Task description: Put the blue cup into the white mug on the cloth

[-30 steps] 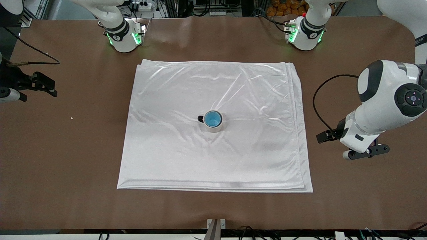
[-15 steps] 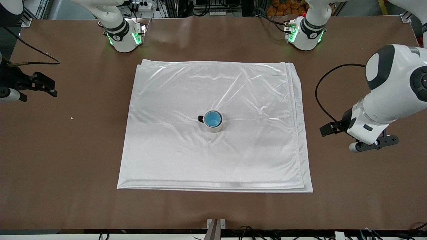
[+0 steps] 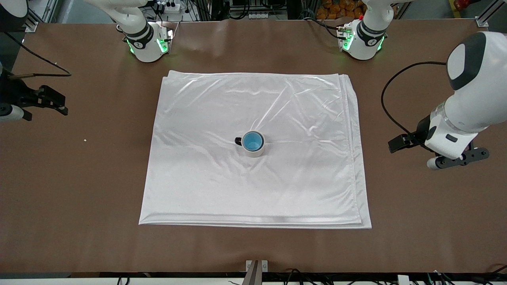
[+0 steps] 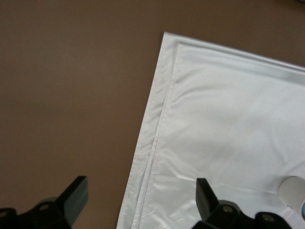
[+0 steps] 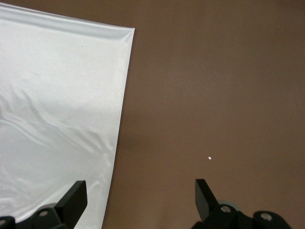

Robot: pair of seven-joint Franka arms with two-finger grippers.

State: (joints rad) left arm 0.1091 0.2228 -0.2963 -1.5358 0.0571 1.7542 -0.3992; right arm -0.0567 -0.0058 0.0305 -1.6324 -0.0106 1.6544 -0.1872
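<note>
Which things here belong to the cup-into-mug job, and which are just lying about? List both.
Job: blue cup, already nested in the white mug; cloth under them; left gripper and right gripper, both open and empty.

Lying about: small white crumb on the table.

Two white arms, glossy rounded shells, dark grey oval caps at joints. Bases (image 3: pixel 146 41) white, black band each, green lights glowing at foot — small connector boxes alongside. Left arm wrist (image 3: pixel 451 136) white, small dark slot on shell, black bracket at one side, grey-tipped black bar with screws below. Black cable (image 3: pixel 390 114) loops to wrist. Gripper fingers (image 4: pixel 74 193) black, angular — mounting holes visible near their roots.
</note>
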